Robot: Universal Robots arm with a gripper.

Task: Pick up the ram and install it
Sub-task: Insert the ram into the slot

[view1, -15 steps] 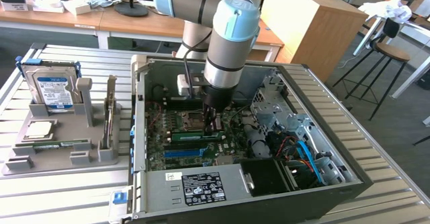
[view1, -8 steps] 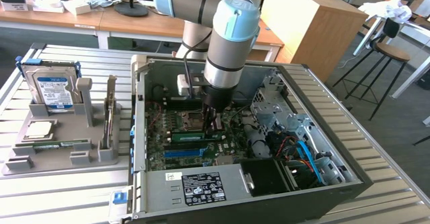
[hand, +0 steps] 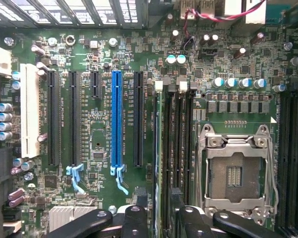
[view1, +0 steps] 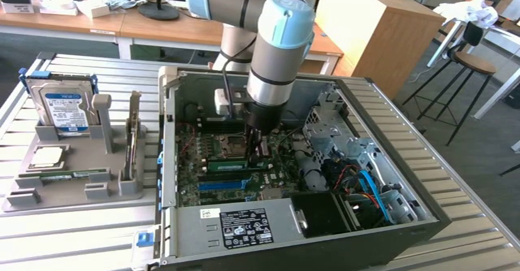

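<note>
With end effector fingers spread apart and clamping nothing, straddling the ram, which is standing on edge in a memory slot just beside the CPU socket on the motherboard inside the open computer case. Judging pickup and insertion as done, though not being able to confirm full seating.

Standing by, I see the exterior camera set high and well back, looking down at a slant across the slatted surface onto the whole open computer case and the arm reaching into it. The wrist camera hangs close over the motherboard, facing straight down past the pincer. Both views share the blue slot and the processor socket.
</note>
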